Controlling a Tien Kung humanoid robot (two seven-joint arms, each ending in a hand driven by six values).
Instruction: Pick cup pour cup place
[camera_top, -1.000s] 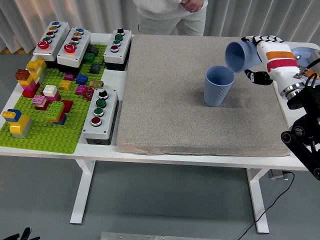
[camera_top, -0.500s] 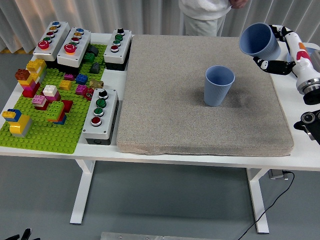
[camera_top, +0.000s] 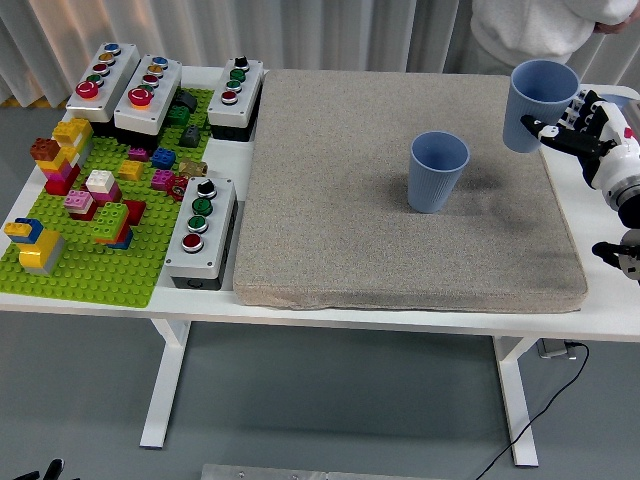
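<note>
Held cup (camera_top: 541, 104) now upright, was tilted; right hand (camera_top: 590, 130) clamped on it — 2nd cup (camera_top: 438, 171) unmoved.

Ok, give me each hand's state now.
Left hand: only its tips in view, at the bottom left edge.
Right hand: shut on the held blue cup, upright, above the mat's right edge.

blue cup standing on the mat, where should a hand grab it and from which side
Grip the standing blue cup around its ribbed side wall, about mid-height, coming in level from the right. It stands upright with its mouth open upward, and the mat around it is bare. The right hand is on that side but already holds the other blue cup.
</note>
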